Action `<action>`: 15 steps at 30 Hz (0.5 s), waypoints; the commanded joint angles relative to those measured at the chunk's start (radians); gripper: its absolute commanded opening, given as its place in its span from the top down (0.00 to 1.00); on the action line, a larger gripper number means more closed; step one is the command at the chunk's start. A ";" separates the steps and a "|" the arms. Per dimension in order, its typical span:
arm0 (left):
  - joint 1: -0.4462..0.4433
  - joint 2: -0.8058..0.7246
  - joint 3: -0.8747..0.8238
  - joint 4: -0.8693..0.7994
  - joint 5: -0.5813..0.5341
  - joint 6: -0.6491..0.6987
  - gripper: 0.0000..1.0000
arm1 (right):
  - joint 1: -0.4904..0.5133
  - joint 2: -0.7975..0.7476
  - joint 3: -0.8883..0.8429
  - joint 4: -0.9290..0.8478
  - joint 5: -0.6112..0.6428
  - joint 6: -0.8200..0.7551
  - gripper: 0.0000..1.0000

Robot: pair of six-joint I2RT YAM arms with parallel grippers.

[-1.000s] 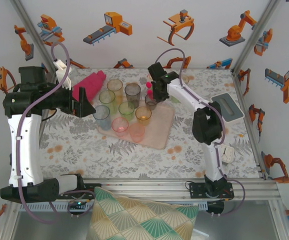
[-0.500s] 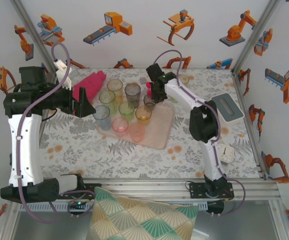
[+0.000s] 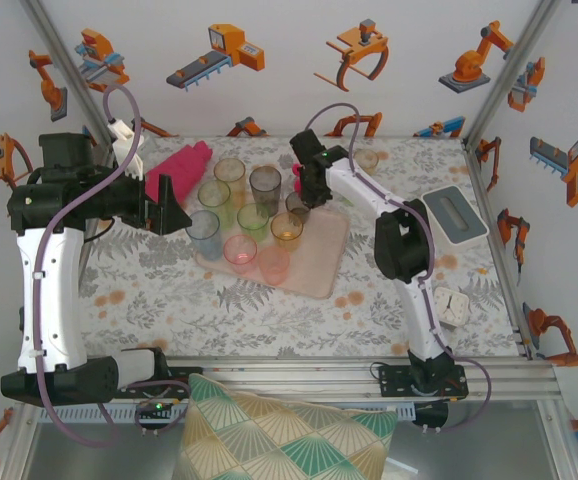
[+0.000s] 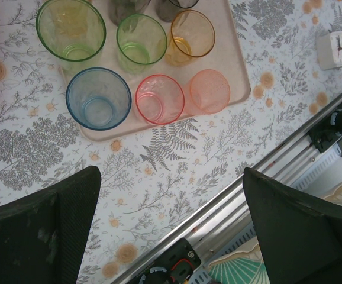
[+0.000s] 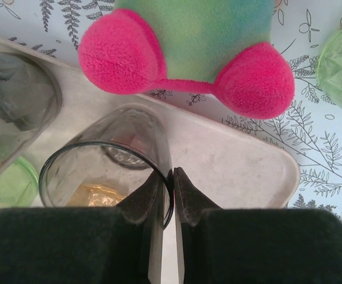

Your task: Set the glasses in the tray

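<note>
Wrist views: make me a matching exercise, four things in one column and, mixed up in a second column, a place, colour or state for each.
Column one
1. blue glass
2. clock
3. plush toy
4. grey glass

Column two
A. rim pinched between the right gripper's jaws
B. on the table, off the tray
C. green with pink feet
D. in a tray corner, beside the pink glass

Pairs: 1-D, 2-B, 3-C, 4-A
</note>
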State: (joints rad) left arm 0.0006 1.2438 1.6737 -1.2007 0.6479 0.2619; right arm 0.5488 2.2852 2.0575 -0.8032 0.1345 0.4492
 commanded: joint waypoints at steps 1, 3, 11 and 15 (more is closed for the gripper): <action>0.002 -0.014 -0.010 0.002 0.013 -0.010 0.03 | 0.010 0.019 0.041 -0.006 -0.010 0.014 0.81; 0.001 -0.013 -0.008 0.002 0.012 -0.010 0.03 | 0.010 0.019 0.045 -0.007 -0.010 0.014 0.76; 0.001 -0.017 -0.005 0.003 0.011 -0.011 0.03 | 0.010 0.020 0.069 -0.028 0.006 0.009 0.65; 0.001 -0.019 -0.003 0.002 0.013 -0.011 0.03 | 0.010 -0.004 0.071 -0.038 0.022 0.002 0.63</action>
State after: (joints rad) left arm 0.0006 1.2434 1.6737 -1.2007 0.6479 0.2615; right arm 0.5526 2.2879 2.0960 -0.8074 0.1295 0.4492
